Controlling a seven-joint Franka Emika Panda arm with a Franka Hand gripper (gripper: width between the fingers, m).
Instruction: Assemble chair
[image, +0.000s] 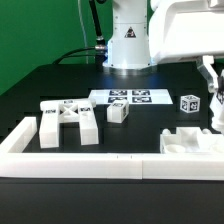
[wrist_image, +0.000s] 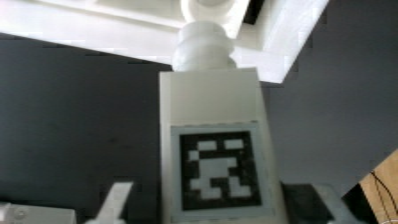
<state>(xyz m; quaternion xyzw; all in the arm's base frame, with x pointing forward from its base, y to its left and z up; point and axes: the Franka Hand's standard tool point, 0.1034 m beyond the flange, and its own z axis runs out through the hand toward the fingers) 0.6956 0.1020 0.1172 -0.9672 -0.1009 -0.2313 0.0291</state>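
Observation:
A long white chair leg (wrist_image: 214, 120) with a black-and-white tag runs away from my gripper (wrist_image: 214, 206), which is shut on it; one finger (wrist_image: 119, 200) shows on each side. The leg's rounded peg (wrist_image: 199, 45) points at a white part (wrist_image: 267, 40) just beyond it; I cannot tell whether they touch. In the exterior view my gripper (image: 214, 98) hangs at the right edge, above the white seat panel (image: 190, 143). A cross-braced frame (image: 66, 122), a small white block (image: 117, 113) and a tagged cube (image: 189, 102) lie loose on the black table.
A long white border wall (image: 100, 160) runs along the table's near side. The marker board (image: 128, 98) lies flat in front of the robot base (image: 128, 45). A green backdrop stands behind.

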